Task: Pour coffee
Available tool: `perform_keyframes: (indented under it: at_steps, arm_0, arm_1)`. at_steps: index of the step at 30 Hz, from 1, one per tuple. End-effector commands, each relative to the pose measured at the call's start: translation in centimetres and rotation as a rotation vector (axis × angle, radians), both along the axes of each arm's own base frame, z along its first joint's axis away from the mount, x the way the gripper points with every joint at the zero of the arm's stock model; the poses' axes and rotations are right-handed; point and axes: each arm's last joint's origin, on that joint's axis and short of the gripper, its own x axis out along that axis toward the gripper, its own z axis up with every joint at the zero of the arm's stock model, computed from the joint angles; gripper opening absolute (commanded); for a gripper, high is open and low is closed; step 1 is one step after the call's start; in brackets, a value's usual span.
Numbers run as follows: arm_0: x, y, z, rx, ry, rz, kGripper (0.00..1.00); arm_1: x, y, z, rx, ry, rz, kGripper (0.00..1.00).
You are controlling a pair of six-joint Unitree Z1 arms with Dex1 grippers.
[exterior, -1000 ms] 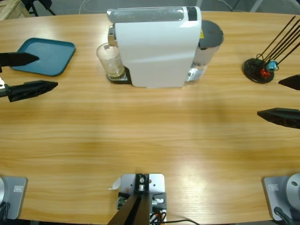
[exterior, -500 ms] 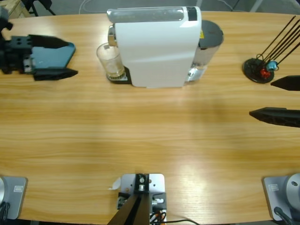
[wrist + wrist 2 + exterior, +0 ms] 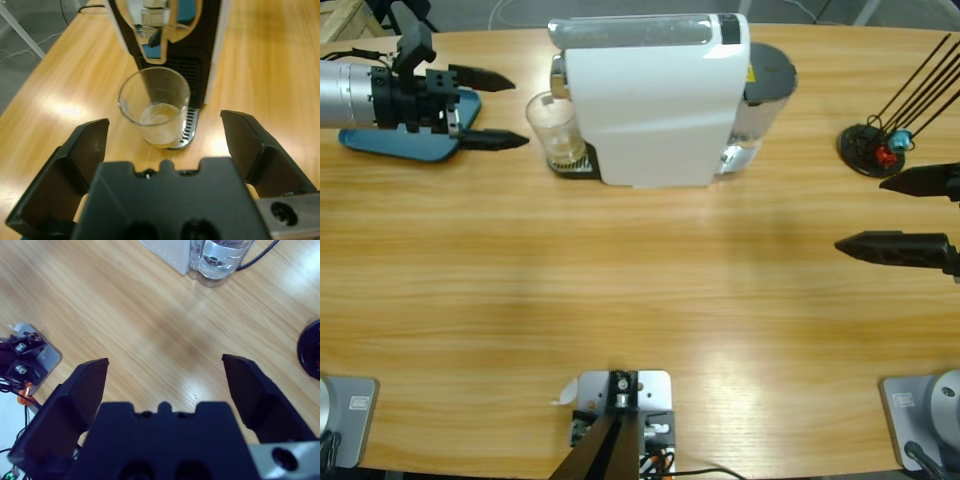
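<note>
A clear glass (image 3: pixel 553 130) (image 3: pixel 156 106) stands on the drip grate of the white coffee machine (image 3: pixel 655 100), under its spout (image 3: pixel 152 20). A thin layer of pale amber coffee (image 3: pixel 160 114) lies in its bottom. My left gripper (image 3: pixel 500 108) (image 3: pixel 165 130) is open just left of the glass, its jaws pointing at it, apart from it and holding nothing. At the table's right edge my right gripper (image 3: pixel 868 214) (image 3: pixel 165 377) is open above bare wood, far from the glass.
A teal tray (image 3: pixel 380 138) lies under the left arm at the far left. The machine's water tank (image 3: pixel 765 95) (image 3: pixel 220 257) sits at its right end. A black capsule stand (image 3: pixel 872 148) with thin rods stands at the far right.
The left arm has swung in from the left edge, over the teal tray, up to the glass. The right gripper has crept a little leftward.
</note>
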Motion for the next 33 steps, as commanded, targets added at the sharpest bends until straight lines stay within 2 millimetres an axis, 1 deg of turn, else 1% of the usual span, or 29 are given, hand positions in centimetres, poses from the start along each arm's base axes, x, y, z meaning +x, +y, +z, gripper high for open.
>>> perform_keyframes:
  at_steps: [1,5,9,17,22,27,28,29,30,31,32,33]
  arm_0:
    - [1.9,-1.0,-2.7,0.02,0.026,-0.003,0.968]
    - [2.6,-2.0,-2.8,0.021,0.028,-0.007,0.968]
    - [2.7,-3.3,-3.1,0.042,0.022,-0.021,0.968]
    - [2.8,-4.8,-3.6,0.1,0.019,0.024,0.968]
    - [2.5,-5.2,-3.7,0.104,0.022,0.012,0.968]
    - [2.7,-5.4,-3.7,0.095,0.025,0.003,0.966]
    - [2.7,-5.4,-3.7,0.093,0.027,0.003,0.948]
    - [2.7,-5.5,-3.7,0.093,0.027,0.003,0.899]
    - [2.7,-5.5,-3.7,0.093,0.028,0.004,0.808]
    - [2.8,-5.5,-3.7,0.093,0.028,0.004,0.672]
    - [2.8,-5.5,-3.7,0.093,0.029,0.003,0.558]
    - [2.8,-5.5,-3.7,0.092,0.029,0.002,0.49]
  arm_1:
    - [1.3,0.5,-1.0,-0.058,0.044,-0.005,1.0]
    - [1.1,0.4,-0.9,-0.054,0.038,-0.005,1.0]
    - [1.1,0.4,-0.9,-0.054,0.038,-0.005,1.0]
    - [1.0,0.4,-0.9,-0.052,0.036,-0.005,1.0]
    - [1.0,0.4,-0.9,-0.053,0.035,-0.005,1.0]
    - [1.1,0.4,-0.9,-0.054,0.038,-0.005,1.0]
    - [1.2,0.4,-1.0,-0.055,0.04,-0.005,1.0]
    - [1.2,0.4,-1.0,-0.055,0.039,-0.005,1.0]
    - [1.1,0.4,-0.9,-0.054,0.038,-0.005,1.0]
    - [1.1,0.4,-0.9,-0.053,0.036,-0.005,1.0]
    - [1.1,0.4,-0.9,-0.052,0.034,-0.005,1.0]
    - [1.0,0.4,-0.9,-0.052,0.035,-0.005,1.0]
